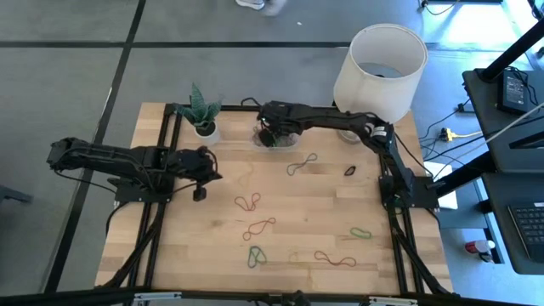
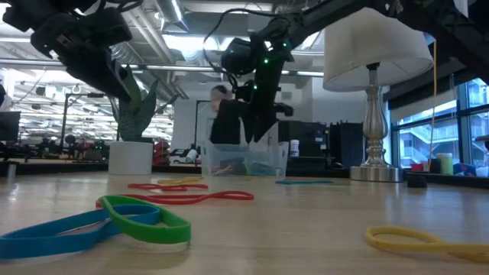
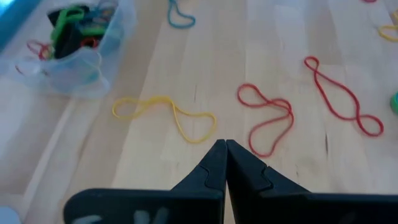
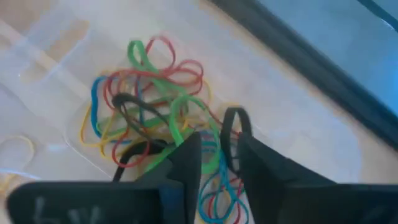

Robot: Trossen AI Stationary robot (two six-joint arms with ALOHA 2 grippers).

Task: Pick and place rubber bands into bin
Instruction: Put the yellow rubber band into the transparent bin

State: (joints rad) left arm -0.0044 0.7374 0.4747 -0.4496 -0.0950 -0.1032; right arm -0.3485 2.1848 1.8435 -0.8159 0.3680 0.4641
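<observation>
Right gripper (image 4: 219,155) over the clear bin (image 4: 298,124), fingers parted, dropping a black rubber band (image 4: 233,134) — left gripper (image 3: 225,158) clenched, empty — next: fetch another band.

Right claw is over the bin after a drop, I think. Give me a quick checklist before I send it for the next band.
1. Right claw over the bin: ok.
2. Right claw open: ok, fingers stand apart.
3. Band released: cannot tell; a black rubber band stands looped at the fingertips, above the pile of bands.
4. Bin upright near the plant pot: ok.
5. Bands left on the table: not ok; a red one and others lie loose.
6. Left claw shut, moving over the table's left: ok.
</observation>
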